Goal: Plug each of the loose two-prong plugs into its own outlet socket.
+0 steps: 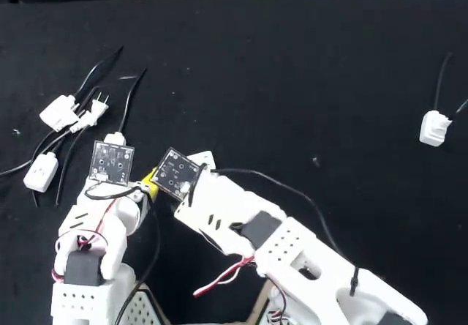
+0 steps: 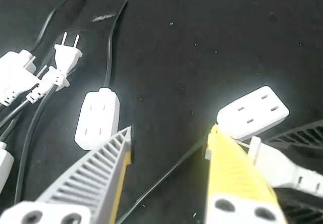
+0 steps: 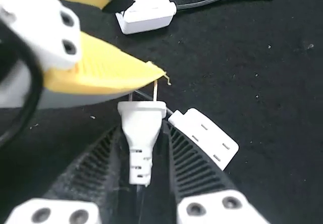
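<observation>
My right gripper [image 3: 143, 133] is shut on a white two-prong plug [image 3: 141, 128], whose prongs point at the yellow finger [image 3: 101, 70] of my left gripper. A white outlet socket [image 3: 204, 138] lies just beside that plug. My left gripper [image 2: 170, 130] stands open over the black table with only a black cable between its fingers. Its yellow finger [image 2: 232, 173] ends at that same outlet socket [image 2: 252, 113], and its grey finger [image 2: 101, 168] ends at a second outlet socket [image 2: 97, 119]. The held plug [image 2: 282, 167] shows beside the yellow finger. A loose two-prong plug [image 2: 68, 57] lies farther off.
At the table's left lie tangled black cords with a loose plug [image 1: 99, 106], a white socket block [image 1: 58, 111] and another [image 1: 40, 171]. A lone white block on a cord [image 1: 435, 128] sits at the far right. Both arms crowd the front-left area.
</observation>
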Robot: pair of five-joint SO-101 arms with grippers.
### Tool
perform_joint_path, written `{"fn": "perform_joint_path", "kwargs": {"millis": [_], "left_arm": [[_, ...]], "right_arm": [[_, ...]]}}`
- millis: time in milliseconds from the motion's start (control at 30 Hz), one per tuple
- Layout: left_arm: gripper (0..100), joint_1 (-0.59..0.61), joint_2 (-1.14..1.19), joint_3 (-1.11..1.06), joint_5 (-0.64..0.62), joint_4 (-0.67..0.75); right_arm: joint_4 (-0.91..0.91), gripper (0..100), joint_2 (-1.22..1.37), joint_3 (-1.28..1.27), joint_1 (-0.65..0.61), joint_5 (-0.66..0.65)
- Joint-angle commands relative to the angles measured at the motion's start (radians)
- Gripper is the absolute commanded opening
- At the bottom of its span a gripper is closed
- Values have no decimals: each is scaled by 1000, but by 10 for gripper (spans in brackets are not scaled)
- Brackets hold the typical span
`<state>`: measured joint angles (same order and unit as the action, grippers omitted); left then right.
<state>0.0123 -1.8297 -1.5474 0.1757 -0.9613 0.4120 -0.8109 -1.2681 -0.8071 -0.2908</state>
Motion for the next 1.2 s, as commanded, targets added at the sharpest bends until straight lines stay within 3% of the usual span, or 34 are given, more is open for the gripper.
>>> {"fn": "perform_joint_path", "kwargs": {"millis": [0,567,800,933,1167], "left_arm": [[245,8,5,2,0,12],[245,-5,6,-25,0,-15],[245,-110,6,-96,2,-18],[245,-107,6,-102,0,-18],[245,-105,6,-104,3,-18]], "right_arm": [[8,11,-74,7,-15,11],[55,11,-90,-56,-9,12],[141,11,150,84,-11,17],[143,17,305,157,-11,103],[224,126,371,249,-11,129]]}}
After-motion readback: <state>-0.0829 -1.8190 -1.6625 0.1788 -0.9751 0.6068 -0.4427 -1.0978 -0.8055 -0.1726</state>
